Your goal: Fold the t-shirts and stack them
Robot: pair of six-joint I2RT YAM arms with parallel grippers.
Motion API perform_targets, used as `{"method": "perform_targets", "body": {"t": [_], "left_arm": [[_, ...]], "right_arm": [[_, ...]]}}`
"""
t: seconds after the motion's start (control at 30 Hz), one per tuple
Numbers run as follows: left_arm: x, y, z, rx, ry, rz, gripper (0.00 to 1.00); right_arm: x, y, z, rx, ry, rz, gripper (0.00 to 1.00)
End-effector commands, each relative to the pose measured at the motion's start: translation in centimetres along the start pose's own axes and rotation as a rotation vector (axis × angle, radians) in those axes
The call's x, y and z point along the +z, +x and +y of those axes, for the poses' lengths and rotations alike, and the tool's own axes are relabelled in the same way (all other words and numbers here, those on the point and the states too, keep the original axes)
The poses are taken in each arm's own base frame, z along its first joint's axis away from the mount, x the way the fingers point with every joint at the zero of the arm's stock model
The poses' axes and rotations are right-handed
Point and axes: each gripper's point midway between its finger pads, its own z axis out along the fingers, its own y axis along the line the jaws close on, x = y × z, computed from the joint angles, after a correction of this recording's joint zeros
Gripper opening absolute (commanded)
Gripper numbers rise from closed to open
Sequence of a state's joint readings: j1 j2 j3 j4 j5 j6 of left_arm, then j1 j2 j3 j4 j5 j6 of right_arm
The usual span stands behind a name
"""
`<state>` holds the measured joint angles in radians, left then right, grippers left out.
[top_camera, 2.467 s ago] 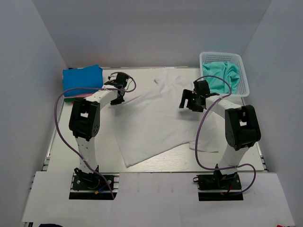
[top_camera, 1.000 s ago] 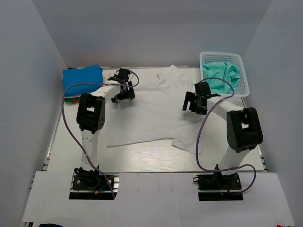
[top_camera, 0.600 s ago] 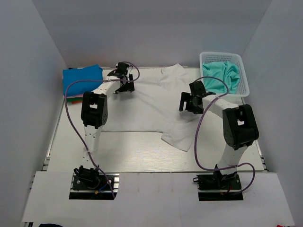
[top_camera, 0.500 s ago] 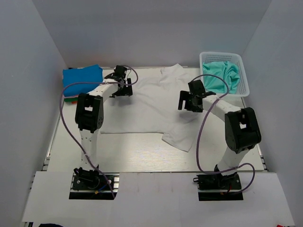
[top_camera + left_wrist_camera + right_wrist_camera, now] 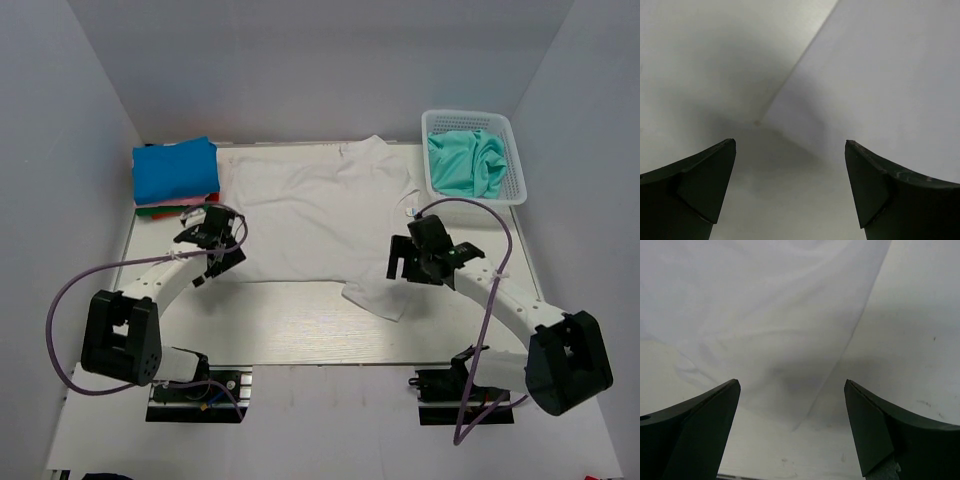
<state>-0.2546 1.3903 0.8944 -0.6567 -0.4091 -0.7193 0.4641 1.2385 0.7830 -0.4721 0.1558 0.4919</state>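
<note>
Nearest me, the left gripper (image 5: 220,248) hangs with fingers spread wide just off the near-left corner of the white t-shirt (image 5: 310,215), the cloth lying to its right. The right gripper (image 5: 408,268), equally spread, hangs over the rumpled near-right flap. The shirt lies flat on the table (image 5: 300,325), long side running left to right, collar apparently at the right edge. Beyond, the basket (image 5: 515,165) holds a crumpled teal shirt (image 5: 465,160). At the far left sits a folded stack (image 5: 175,172), blue on top.

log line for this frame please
white t-shirt: spread flat | left hand: open, by its near-left corner | right hand: open, at its right edge | folded stack: far left
</note>
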Motion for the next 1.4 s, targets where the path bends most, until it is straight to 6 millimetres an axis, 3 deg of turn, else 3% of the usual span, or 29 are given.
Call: {"method": "perform_targets", "body": {"t": [0.0, 0.03, 0.3, 0.4, 0.53, 0.6, 0.7, 0.77, 0.83, 0.9, 0.93, 1.0, 1.03, 1.1, 1.13, 1.17, 1.23, 1.27, 1.3, 1.33, 1.37], "left_arm": [[0.0, 1.8, 2.9, -0.132, -0.058, -0.016, 1.00], [0.3, 3.2, 3.0, -0.127, -0.043, 0.016, 1.00], [2.5, 4.2, 4.3, -0.172, -0.075, 0.020, 1.00], [2.9, 3.8, 4.4, -0.193, -0.072, 0.018, 0.98], [2.2, 1.8, 2.3, -0.216, 0.046, -0.037, 0.97], [2.3, 1.6, 2.6, -0.224, 0.040, -0.038, 0.97], [3.2, 2.9, 3.2, -0.211, 0.005, 0.009, 0.93], [3.8, 4.2, 3.4, -0.202, 0.001, 0.043, 0.86], [4.3, 5.0, 3.4, -0.204, -0.003, 0.067, 0.67], [4.6, 6.0, 3.8, -0.193, -0.016, 0.096, 0.56], [4.9, 6.2, 4.1, -0.197, -0.030, 0.105, 0.44], [4.9, 6.3, 3.9, -0.197, -0.023, 0.111, 0.34], [5.0, 6.9, 4.1, -0.192, -0.028, 0.130, 0.24], [5.0, 7.0, 4.0, -0.192, -0.021, 0.137, 0.16], [4.8, 6.7, 3.9, -0.196, -0.013, 0.128, 0.06], [4.8, 6.7, 3.9, -0.196, -0.013, 0.128, 0.03], [4.5, 6.3, 3.7, -0.203, 0.001, 0.112, 0.00], [4.5, 6.3, 3.7, -0.203, 0.001, 0.112, 0.00], [4.3, 6.3, 3.8, -0.203, 0.001, 0.112, 0.00], [4.2, 6.4, 3.6, -0.204, 0.010, 0.120, 0.00], [4.0, 5.9, 3.4, -0.208, 0.018, 0.111, 0.00]], "right_arm": [[-1.2, 3.1, -0.4, 0.010, 0.013, 0.065, 0.90], [-1.4, 3.6, -0.9, 0.008, 0.029, 0.069, 0.90], [-1.0, 8.3, -1.7, -0.019, 0.045, 0.185, 0.90], [-0.9, 9.3, -1.8, -0.031, 0.048, 0.209, 0.90], [-0.7, 10.4, -1.9, -0.052, 0.048, 0.233, 0.90], [-0.6, 10.8, -1.8, -0.054, 0.044, 0.246, 0.90], [-0.4, 11.4, -1.7, -0.064, 0.046, 0.265, 0.90], [-0.4, 11.3, -1.4, -0.071, 0.042, 0.255, 0.90], [-0.2, 11.2, -1.4, -0.069, 0.046, 0.248, 0.90], [-0.3, 11.2, -0.9, -0.072, 0.036, 0.246, 0.87], [-0.2, 11.3, -0.9, -0.077, 0.036, 0.250, 0.85], [0.0, 11.6, -0.9, -0.080, 0.039, 0.258, 0.81], [0.1, 11.8, -0.9, -0.084, 0.043, 0.262, 0.79], [0.5, 12.3, -0.4, -0.089, 0.021, 0.271, 0.76], [0.7, 12.5, -0.1, -0.089, 0.002, 0.278, 0.73], [0.9, 12.6, 0.4, -0.091, -0.026, 0.278, 0.70], [1.3, 13.0, 0.5, -0.115, -0.044, 0.281, 0.52], [1.5, 13.0, 0.5, -0.121, -0.044, 0.280, 0.41], [1.5, 13.0, 0.6, -0.124, -0.052, 0.277, 0.19], [1.3, 12.9, 0.9, -0.122, -0.069, 0.273, 0.05], [1.2, 12.8, 1.0, -0.121, -0.078, 0.268, 0.00]]}}
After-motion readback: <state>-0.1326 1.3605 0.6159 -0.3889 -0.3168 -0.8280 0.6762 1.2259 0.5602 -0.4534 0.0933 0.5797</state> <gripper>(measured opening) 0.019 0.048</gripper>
